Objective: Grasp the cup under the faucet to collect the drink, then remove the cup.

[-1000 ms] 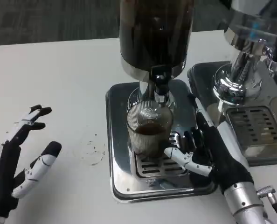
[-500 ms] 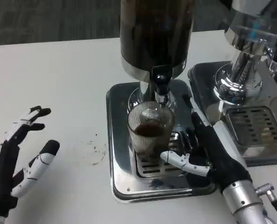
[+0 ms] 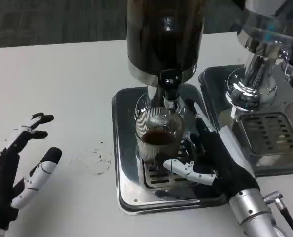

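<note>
Dispenser (image 3: 164,34) top and second dispenser (image 3: 265,54) beyond frame edges.

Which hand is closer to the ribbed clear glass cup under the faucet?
Right. The right hand is right beside the ribbed clear glass cup, fingers reaching its base. The left hand hangs open, far left over the white table.

Just left of the right hand (image 3: 213,160), the cup (image 3: 159,136) is clear ribbed glass with a glossy rim. Under that hand lies a polished, mirror-like metal tray (image 3: 124,148) with a slotted metal grate (image 3: 159,177). The table (image 3: 62,84) is smooth matt white. The hand itself looks like glossy white and matt black plastic; its forearm (image 3: 252,217) is brushed silver metal.
</note>
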Available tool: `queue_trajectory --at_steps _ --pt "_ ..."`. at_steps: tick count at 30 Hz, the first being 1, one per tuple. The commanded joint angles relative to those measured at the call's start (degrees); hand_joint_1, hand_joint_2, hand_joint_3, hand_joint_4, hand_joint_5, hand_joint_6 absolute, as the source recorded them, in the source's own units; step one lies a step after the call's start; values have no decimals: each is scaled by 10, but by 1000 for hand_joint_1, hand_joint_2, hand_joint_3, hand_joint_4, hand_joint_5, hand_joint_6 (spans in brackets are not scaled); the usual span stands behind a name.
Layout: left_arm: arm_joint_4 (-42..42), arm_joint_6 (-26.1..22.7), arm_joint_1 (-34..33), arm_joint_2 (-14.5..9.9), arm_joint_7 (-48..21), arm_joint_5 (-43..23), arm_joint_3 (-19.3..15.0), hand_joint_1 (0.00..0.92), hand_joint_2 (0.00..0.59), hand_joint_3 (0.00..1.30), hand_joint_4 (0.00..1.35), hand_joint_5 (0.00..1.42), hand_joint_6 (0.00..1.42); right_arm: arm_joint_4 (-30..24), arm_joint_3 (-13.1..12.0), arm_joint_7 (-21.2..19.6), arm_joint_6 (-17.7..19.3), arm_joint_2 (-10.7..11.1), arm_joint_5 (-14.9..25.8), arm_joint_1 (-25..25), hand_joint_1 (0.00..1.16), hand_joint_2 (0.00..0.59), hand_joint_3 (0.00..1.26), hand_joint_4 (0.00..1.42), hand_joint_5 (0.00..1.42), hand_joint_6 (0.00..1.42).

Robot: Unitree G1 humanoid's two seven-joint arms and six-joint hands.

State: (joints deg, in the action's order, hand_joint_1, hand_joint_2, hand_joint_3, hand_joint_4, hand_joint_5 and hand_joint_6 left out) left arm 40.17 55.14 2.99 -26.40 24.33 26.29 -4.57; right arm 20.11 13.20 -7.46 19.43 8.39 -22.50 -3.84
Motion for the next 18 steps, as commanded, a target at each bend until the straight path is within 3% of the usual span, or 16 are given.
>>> queue_trajectory --at_steps 1,18 --pt "-6 0 10 -4 1 -5 0 0 205 292 176 349 208 17 4 8 2 -5 5 -19 642 158 0 0 0 1" --pt "-11 -4 20 -5 1 -14 -4 0 206 303 190 350 207 68 16 8 32 -23 16 -41 684 153 0 0 0 79"
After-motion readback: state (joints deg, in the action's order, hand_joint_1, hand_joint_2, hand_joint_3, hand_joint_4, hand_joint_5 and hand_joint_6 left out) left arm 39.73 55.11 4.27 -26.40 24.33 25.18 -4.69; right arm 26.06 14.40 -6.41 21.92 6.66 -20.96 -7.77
